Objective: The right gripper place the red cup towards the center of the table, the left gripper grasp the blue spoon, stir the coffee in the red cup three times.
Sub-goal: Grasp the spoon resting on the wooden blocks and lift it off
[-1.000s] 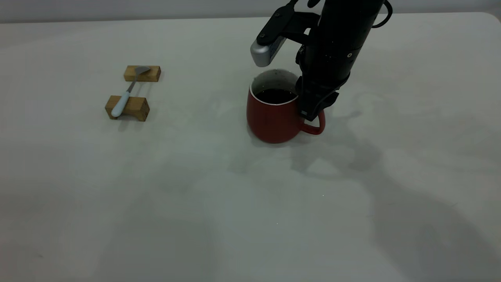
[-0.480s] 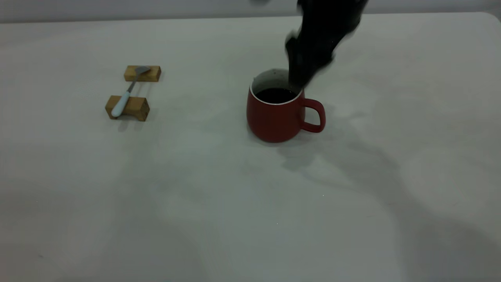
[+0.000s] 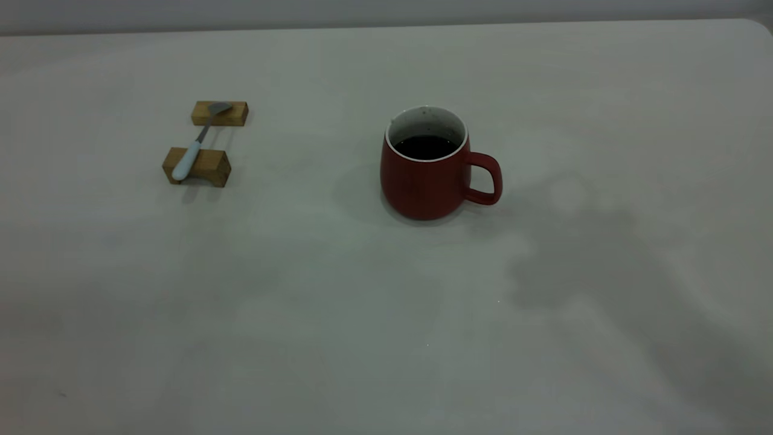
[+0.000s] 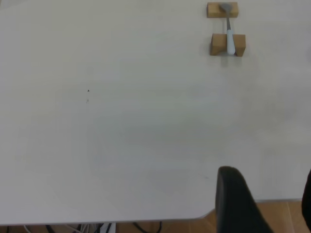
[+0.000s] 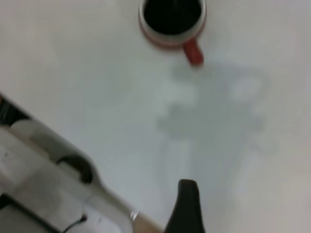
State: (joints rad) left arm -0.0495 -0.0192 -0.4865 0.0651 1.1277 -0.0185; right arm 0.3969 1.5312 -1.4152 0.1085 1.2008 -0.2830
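The cup stands alone mid-table, coffee inside, well apart from the right gripper high above it. The spoon bridges two blocks, far from the left gripper, whose jaws are part open. The right jaws are fully open.

The table is plain off-white and matte, with soft grey shadows across it. The cup is dark red outside, with a white rim and a white, dark-speckled inner wall, and the coffee in it is nearly black. The spoon has a pale blue handle, a dark neck and a grey bowl, and the 2 blocks are tan wood.
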